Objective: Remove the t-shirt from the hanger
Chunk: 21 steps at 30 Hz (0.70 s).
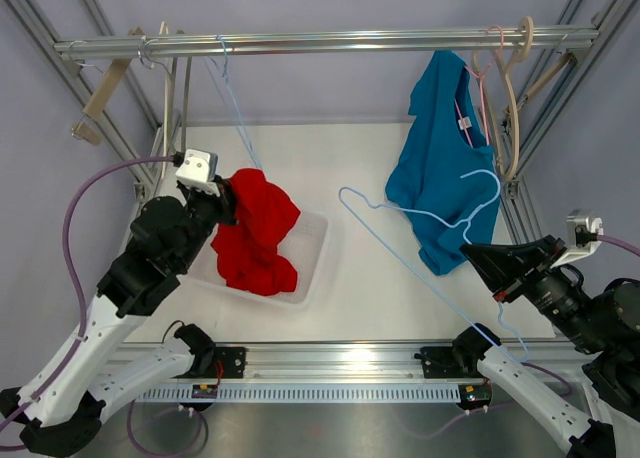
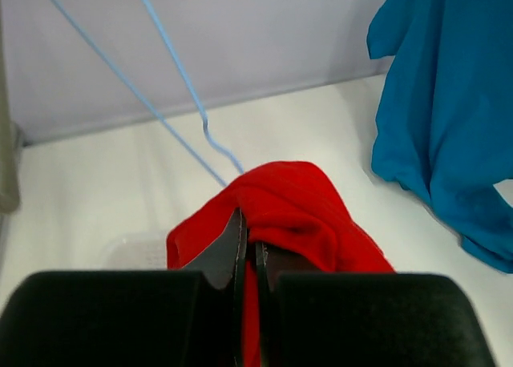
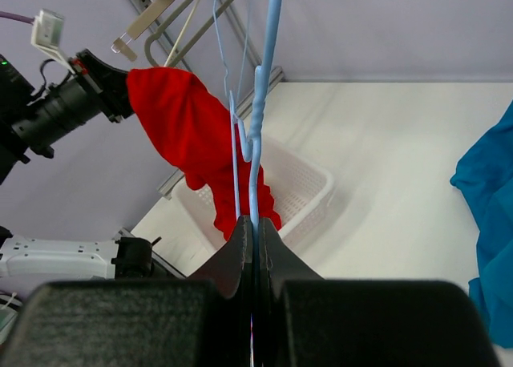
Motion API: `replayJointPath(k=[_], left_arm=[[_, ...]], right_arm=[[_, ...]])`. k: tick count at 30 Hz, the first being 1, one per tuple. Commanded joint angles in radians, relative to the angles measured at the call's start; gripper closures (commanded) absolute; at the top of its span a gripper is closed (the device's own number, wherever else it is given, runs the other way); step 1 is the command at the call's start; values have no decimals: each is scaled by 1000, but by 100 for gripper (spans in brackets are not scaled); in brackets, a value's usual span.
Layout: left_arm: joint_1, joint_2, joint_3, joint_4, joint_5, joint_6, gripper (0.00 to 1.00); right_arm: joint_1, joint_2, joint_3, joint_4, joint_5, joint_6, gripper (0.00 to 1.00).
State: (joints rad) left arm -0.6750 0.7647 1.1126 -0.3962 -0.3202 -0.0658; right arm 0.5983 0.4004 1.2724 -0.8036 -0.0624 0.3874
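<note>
Left pincer (image 1: 228, 193) clamped on the red t-shirt (image 1: 258, 233), which hangs into the white basket (image 1: 312, 263) near the surface's (image 1: 370, 268) left edge; right pincer (image 3: 255, 227) closed on the bare light-blue wire hanger (image 3: 265, 38) slanting across the open centre.

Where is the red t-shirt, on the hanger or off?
Off. The left gripper pinches the red t-shirt over the white basket; the right gripper holds the bare blue hanger apart from it.

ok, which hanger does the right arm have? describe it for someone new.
Over the white table, right of the white basket, a light blue wire hanger slants bare, its near end pinched in the right gripper. Every other hanger hangs from the top rail, one inside the blue t-shirt.
</note>
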Motion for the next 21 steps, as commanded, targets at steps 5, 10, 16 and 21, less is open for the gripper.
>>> replayJointPath(k=[5,10,16,21], left_arm=[[5,-113,-143,12,-144,-236,100],[5,-119,-284,-87,-287,-480,88],[5,-153,-421,-92,-319,-577,45],[5,-215,-366,-93,-248,-545,1]], right_arm=[[3,55,-45,50,-30,-15,100],[1,142,-70,124,58,-42,100],[1,276,-65,213,166,-94,100],[3,475,7,270,306,-160,100]])
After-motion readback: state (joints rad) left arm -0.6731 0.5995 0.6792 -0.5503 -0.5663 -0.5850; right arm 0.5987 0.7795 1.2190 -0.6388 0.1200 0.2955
